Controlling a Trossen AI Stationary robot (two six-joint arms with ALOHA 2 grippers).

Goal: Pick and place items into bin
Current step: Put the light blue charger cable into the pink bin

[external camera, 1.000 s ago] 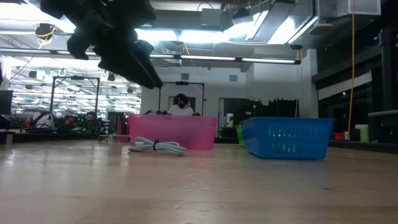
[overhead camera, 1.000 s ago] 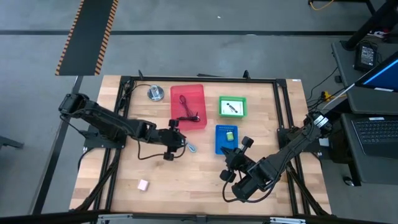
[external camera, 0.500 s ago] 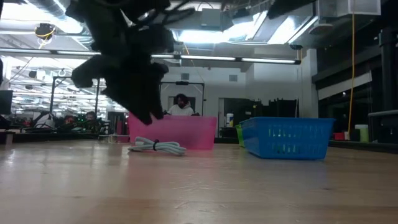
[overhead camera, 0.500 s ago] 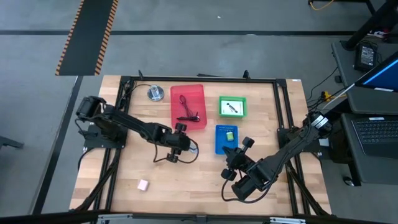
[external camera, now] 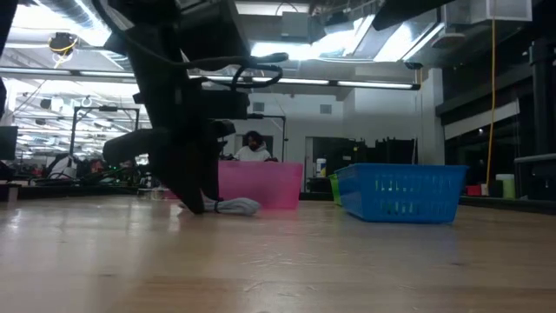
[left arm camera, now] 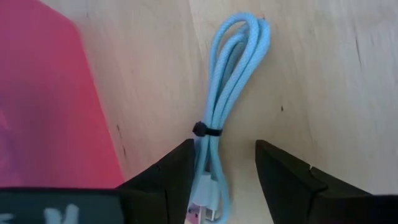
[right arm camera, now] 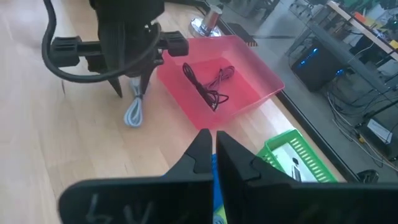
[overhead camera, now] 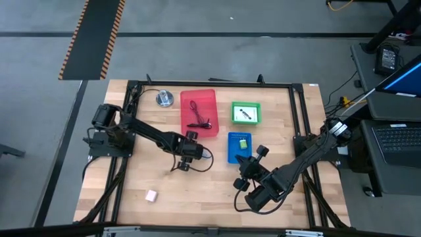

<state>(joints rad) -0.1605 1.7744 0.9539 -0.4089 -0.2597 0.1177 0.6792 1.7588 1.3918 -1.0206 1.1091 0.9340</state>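
A light silvery-blue coiled cable (left arm camera: 225, 93) lies flat on the wooden table beside the red bin (overhead camera: 198, 99). My left gripper (left arm camera: 224, 149) is open and down at the table, with the cable's tied end (left arm camera: 208, 199) between its fingers; it also shows in the low view (external camera: 198, 207). A black cord (overhead camera: 199, 120) lies in the red bin. A white card (overhead camera: 245, 113) lies in the green bin (overhead camera: 245, 103), and a tiny green-white piece (overhead camera: 243, 143) in the blue bin (overhead camera: 231, 153). A pink cube (overhead camera: 151, 195) sits near the front left. My right gripper (right arm camera: 214, 149) is shut and waits at the front right. My left gripper points down with one finger (left arm camera: 180, 174) close against the cable's tied end (left arm camera: 205, 186) and the other finger (left arm camera: 280, 180) apart from it. I cannot tell whether the near finger touches the cable. The cable lies flat on the table.
A round silver metal disc (overhead camera: 164, 99) stands at the far left of the table. The three bins stand in the table's far middle. Black frame rails (overhead camera: 125, 164) run along the table's sides. Bare wood lies between the pink cube and my right arm (overhead camera: 276, 181).
My left gripper has gone a little toward the table's right edge and down, from well above the table to table height at the cable's end. The cable has stayed where it was.
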